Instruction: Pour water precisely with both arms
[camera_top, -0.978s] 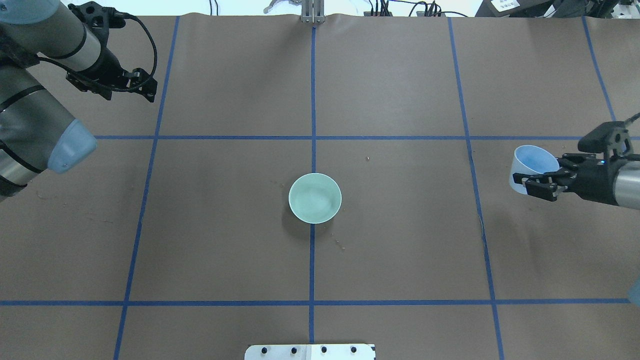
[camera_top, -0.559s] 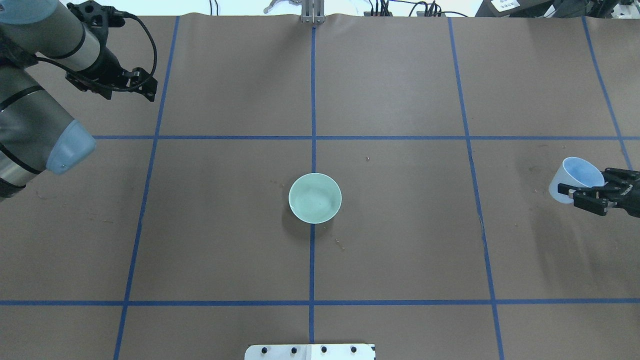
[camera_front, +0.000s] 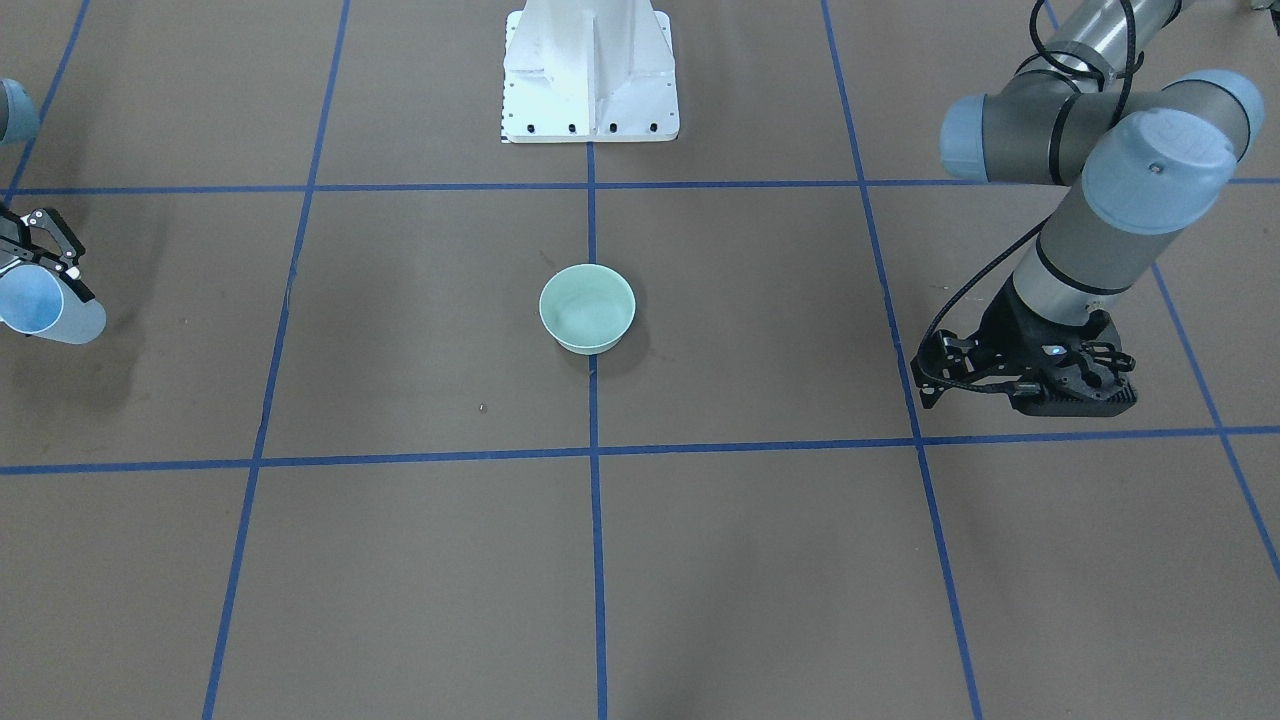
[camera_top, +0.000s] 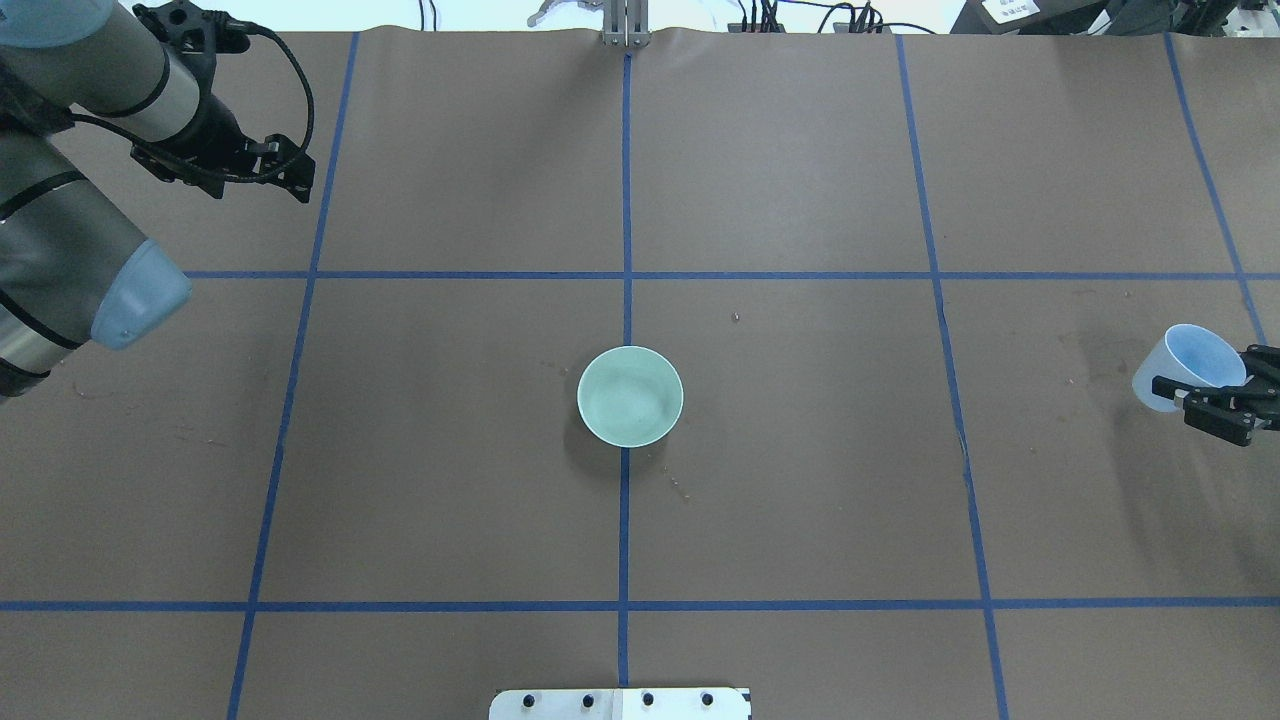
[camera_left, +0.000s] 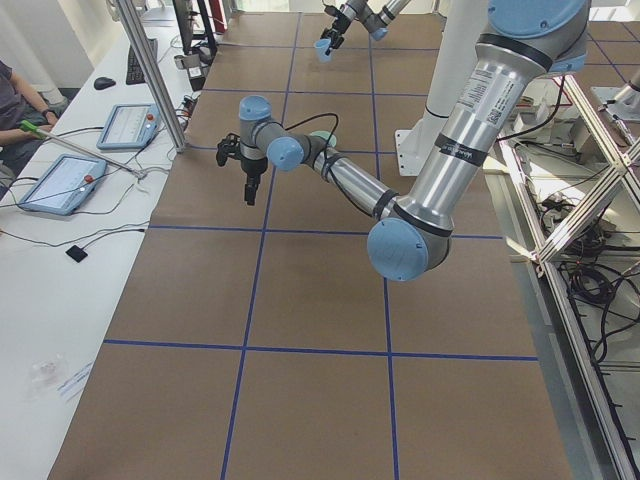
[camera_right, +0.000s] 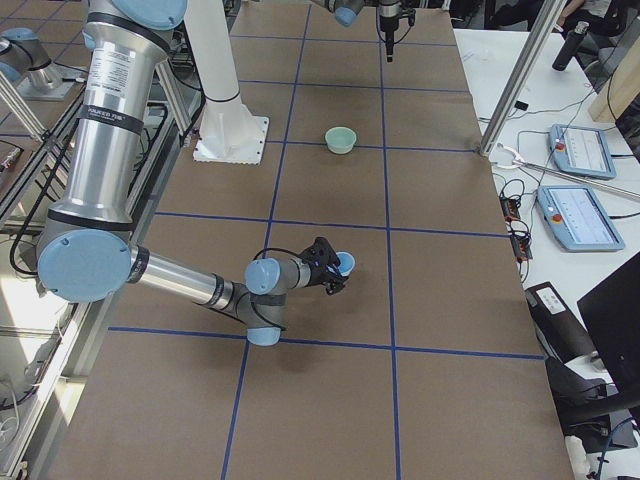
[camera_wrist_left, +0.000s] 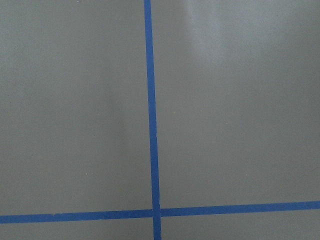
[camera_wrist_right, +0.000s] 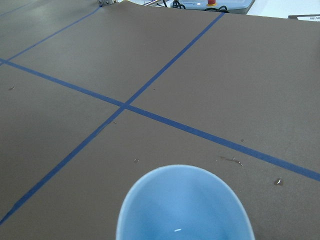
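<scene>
Right pincer (camera_top: 1176, 393) is clamped on the tilted pale-blue smooth plastic cup (camera_wrist_right: 185, 205), the water (camera_wrist_right: 177, 230) just a glint at its bottom; we risk leftovers dripping onto the matte brown paper counter (camera_wrist_right: 225, 65), where droplets (camera_wrist_right: 278, 181) sit. Beyond, glossy mint-green round bowl (camera_top: 630, 395) stands mid-counter; for the far left pincer (camera_front: 1075, 390) we can't tell the opening.

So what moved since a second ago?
The right pincer carried the blue cup farther from the green bowl, out toward the robot's right side. It still grips the cup. The bowl stayed put in the middle, and the left arm barely shifted.
</scene>
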